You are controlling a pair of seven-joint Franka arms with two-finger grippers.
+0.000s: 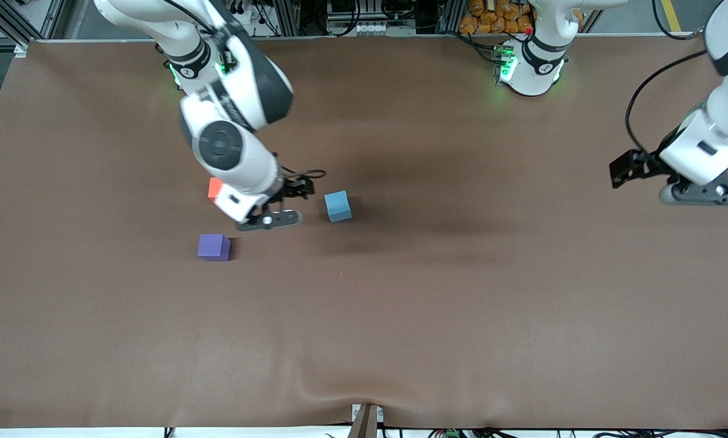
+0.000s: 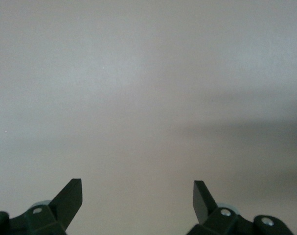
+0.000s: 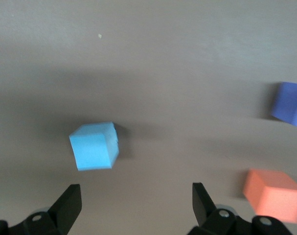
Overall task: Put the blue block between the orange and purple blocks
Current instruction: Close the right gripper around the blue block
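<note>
The blue block (image 1: 338, 205) is seen resting on the brown tabletop (image 1: 436, 304), a little left of the centre of the front view. It is not gripped and nothing touches it. In the right wrist view the same block (image 3: 93, 146) is shown left of centre, slightly rotated, with its shadow cast beside it.

The right pincer (image 1: 270, 219) is found in the front view just left of the blue block, high over the tabletop between that block and the orange block (image 1: 214, 188). Its fingers are spread wide and nothing is pinched between them; in the right wrist view the two dark fingertips (image 3: 70, 203) are seen at the lower edge, well apart, with bare tabletop between them.

The orange block is partly covered in the front view by the right arm's wrist, so only one corner of it is shown. The purple block (image 1: 214, 247) lies lower in that view, nearer to the front camera, and apart from the orange one. In the right wrist view the orange block (image 3: 274, 194) is placed at the lower right and the purple block (image 3: 290, 103) at the right edge, cut off by the frame.

The left pincer (image 1: 704, 191) is seen at the right edge of the front view, over the left arm's end of the tabletop, where that arm is moving. Its fingers (image 2: 69, 200) are spread and empty, with only plain tabletop shown between them in the left wrist view.
</note>
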